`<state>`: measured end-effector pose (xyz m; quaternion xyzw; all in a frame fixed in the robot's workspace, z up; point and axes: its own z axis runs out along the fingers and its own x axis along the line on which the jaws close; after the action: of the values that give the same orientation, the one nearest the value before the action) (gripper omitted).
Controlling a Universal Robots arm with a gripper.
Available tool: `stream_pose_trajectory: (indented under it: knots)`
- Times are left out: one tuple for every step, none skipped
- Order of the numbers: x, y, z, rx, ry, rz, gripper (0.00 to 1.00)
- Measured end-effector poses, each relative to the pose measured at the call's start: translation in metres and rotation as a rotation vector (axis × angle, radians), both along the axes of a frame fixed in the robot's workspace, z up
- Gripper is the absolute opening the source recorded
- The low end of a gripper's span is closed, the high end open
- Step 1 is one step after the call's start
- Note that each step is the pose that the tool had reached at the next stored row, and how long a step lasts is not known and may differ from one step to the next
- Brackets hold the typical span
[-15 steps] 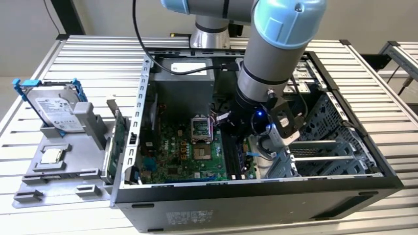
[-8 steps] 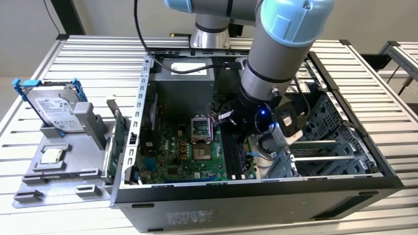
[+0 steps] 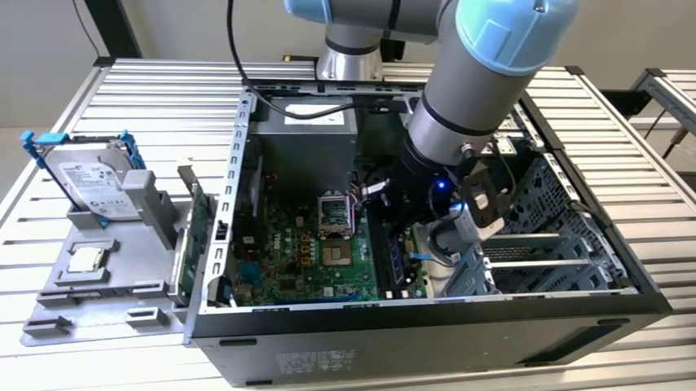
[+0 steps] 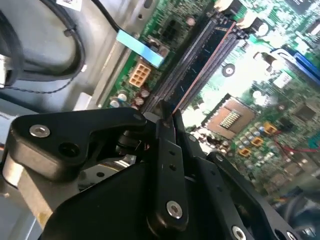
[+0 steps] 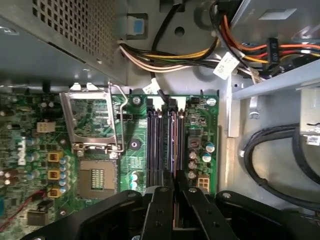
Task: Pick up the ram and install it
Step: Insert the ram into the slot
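Inside the open computer case [image 3: 435, 326] on the tabletop [image 3: 142, 90], the arm reaches down to the motherboard [image 5: 132, 150]. The pincer [image 5: 175, 190] hangs right over the row of memory slots [image 5: 162, 142], its fingers [image 4: 167, 135] drawn narrow — clamped on the ram [image 5: 174, 200], a thin edge showing between them in both wrist views. The stick stands edge-on, lined up with the slots — whether it touches one, I cannot tell.
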<state>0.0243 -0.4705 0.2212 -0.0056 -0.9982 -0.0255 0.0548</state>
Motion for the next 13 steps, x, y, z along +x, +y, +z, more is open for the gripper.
stream_pose_trajectory:
  knots:
    - [0.0003, 0.0, 0.0006, -0.0002, 0.0024, 0.001, 0.0]
    - [0.0006, 0.0, 0.0016, -0.0004, 0.0024, 0.004, 0.0]
    - [0.0006, 0.0002, 0.0041, -0.003, 0.0025, 0.004, 0.0]
    - [0.0006, 0.0003, 0.0065, -0.0068, 0.0025, 0.004, 0.0]
    - [0.0007, 0.0004, 0.0066, -0.0108, 0.0024, 0.003, 0.0]
    - [0.0007, 0.0003, 0.0072, -0.0133, 0.0027, 0.001, 0.0]
    - [0.0007, 0.0003, 0.0097, -0.0157, 0.003, 0.0, 0.0]
    - [0.0007, 0.0003, 0.0118, -0.0178, 0.003, 0.0, 0.0]
    - [0.0007, 0.0004, 0.0123, -0.0189, 0.002, 0.0, 0.0]
    - [0.0007, 0.0006, 0.0123, -0.0205, -0.0055, 0.0, 0.0]
    - [0.0007, 0.0007, 0.0124, -0.0235, -0.0167, 0.001, 0.0]
    - [0.0007, 0.0009, 0.0125, -0.0298, -0.0273, 0.001, 0.0]
    - [0.0007, 0.001, 0.0124, -0.0366, -0.0389, 0.001, 0.0]
